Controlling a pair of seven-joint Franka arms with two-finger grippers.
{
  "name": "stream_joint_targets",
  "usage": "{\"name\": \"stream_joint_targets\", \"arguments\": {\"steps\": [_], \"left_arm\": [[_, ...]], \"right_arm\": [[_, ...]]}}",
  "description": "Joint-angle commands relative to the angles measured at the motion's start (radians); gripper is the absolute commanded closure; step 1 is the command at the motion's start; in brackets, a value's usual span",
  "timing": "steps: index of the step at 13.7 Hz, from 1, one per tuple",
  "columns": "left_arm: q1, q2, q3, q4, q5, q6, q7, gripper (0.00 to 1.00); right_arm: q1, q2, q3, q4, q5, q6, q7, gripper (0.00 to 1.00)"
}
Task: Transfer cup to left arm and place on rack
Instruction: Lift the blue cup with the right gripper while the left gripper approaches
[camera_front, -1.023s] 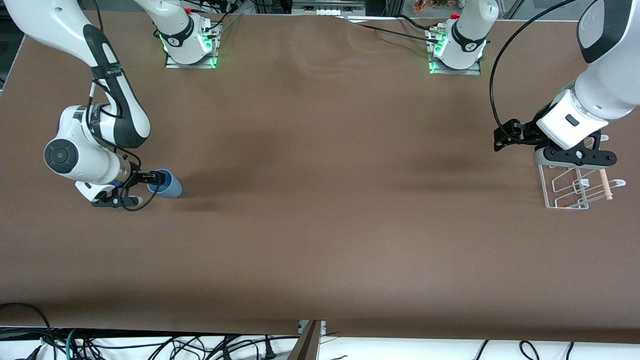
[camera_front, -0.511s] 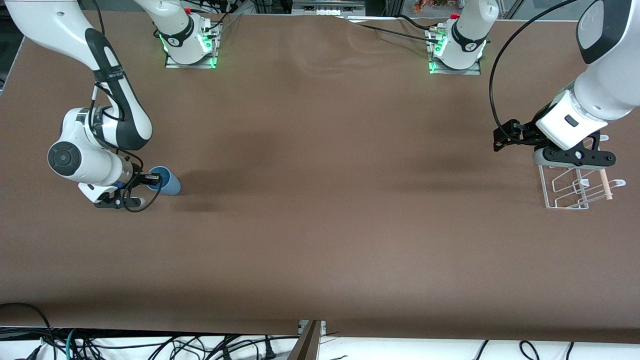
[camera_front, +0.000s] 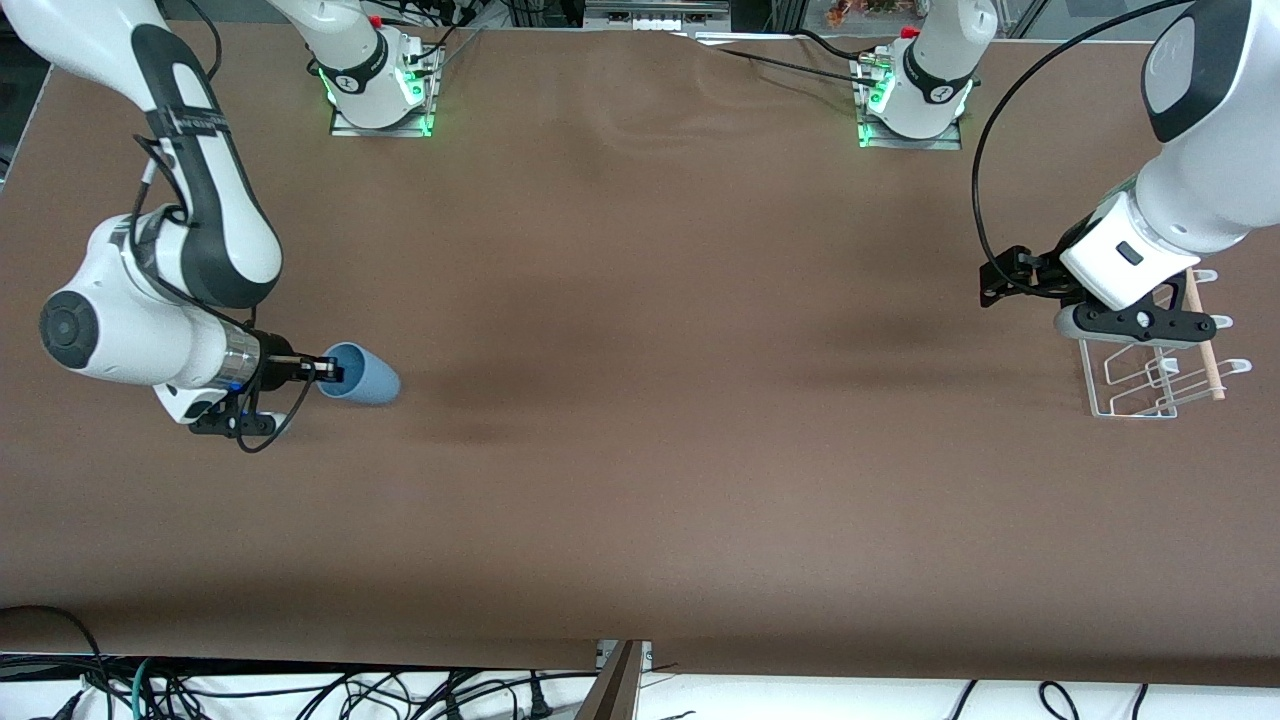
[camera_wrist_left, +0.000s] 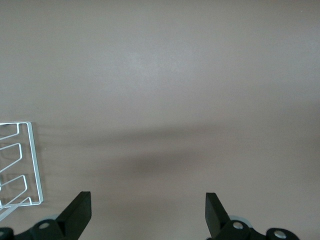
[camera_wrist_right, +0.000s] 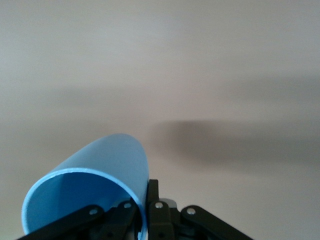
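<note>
The light-blue cup (camera_front: 368, 381) hangs nearly upright in the air over the table at the right arm's end, its shadow apart from it. My right gripper (camera_front: 330, 371) is shut on the cup's rim, one finger inside the mouth and one outside. The right wrist view shows the cup (camera_wrist_right: 95, 180) with the right gripper (camera_wrist_right: 145, 202) pinching its wall. My left gripper (camera_front: 1135, 322) hovers over the white wire rack (camera_front: 1145, 388) at the left arm's end, open and empty. The left wrist view shows the left gripper (camera_wrist_left: 148, 202) spread wide over bare table, the rack's corner (camera_wrist_left: 27, 165) beside it.
The rack's wooden dowel (camera_front: 1203, 340) runs along its outer edge. The brown table (camera_front: 660, 400) stretches between the two arms. The arm bases (camera_front: 380, 90) stand along the table's edge farthest from the front camera. Cables hang below the nearest edge.
My right gripper has risen with the cup and carried it a little toward the table's middle; the shadow has separated from the cup. The left gripper has shifted slightly over the rack.
</note>
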Motion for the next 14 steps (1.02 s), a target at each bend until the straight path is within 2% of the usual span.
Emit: {"name": "stream_joint_targets", "arguments": {"steps": [1, 3, 4, 7, 8, 11, 14], "left_arm": [[-0.004, 0.042, -0.001, 0.034, -0.001, -0.017, -0.001, 0.00], [-0.010, 0.055, -0.003, 0.034, -0.010, -0.015, 0.010, 0.00], [-0.010, 0.065, -0.003, 0.038, -0.044, -0.011, 0.051, 0.00], [0.002, 0.127, 0.003, 0.077, -0.179, -0.009, 0.268, 0.00], [0.005, 0.138, 0.002, 0.090, -0.202, -0.009, 0.353, 0.00], [0.019, 0.173, 0.003, 0.088, -0.335, -0.006, 0.630, 0.00], [0.017, 0.196, 0.000, 0.088, -0.423, 0.019, 0.885, 0.00]], "right_arm": [[0.078, 0.074, 0.004, 0.136, 0.143, -0.041, 0.115, 1.00], [0.149, 0.097, 0.005, 0.188, 0.185, -0.031, 0.194, 1.00], [0.190, 0.105, 0.008, 0.208, 0.238, -0.030, 0.220, 1.00], [0.281, 0.132, 0.011, 0.266, 0.477, -0.005, 0.283, 1.00], [0.313, 0.135, 0.013, 0.269, 0.507, 0.014, 0.289, 1.00], [0.414, 0.155, 0.013, 0.294, 0.515, 0.132, 0.292, 1.00], [0.488, 0.220, 0.014, 0.404, 0.567, 0.166, 0.340, 1.00]]}}
